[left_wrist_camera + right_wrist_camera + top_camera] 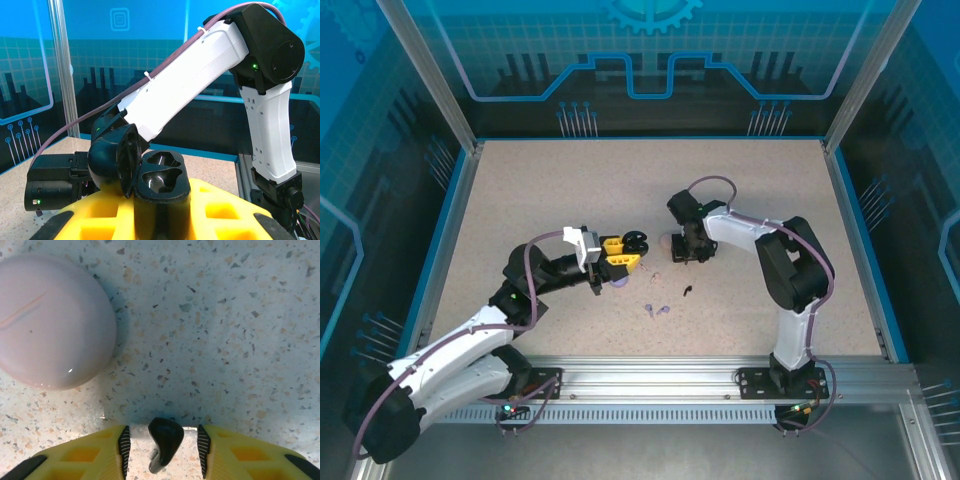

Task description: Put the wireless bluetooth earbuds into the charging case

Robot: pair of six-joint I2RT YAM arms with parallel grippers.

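Pads of the right hand [164,439] stand narrowly apart either side of a black earbud [165,442] on the speckled tabletop [225,340], with a gap showing on each side. A closed pink case [50,320] lies near it. The left hand [160,212] clamps an open black charging case [161,176], both wells empty. Two purple earbuds [649,310] lie loose nearer the arm bases.

Speckled beige tabletop [570,190], blue rim [650,138], alu rail [660,385] at near edge, blue circuit-print backdrop [740,50] w/ gear [650,12]
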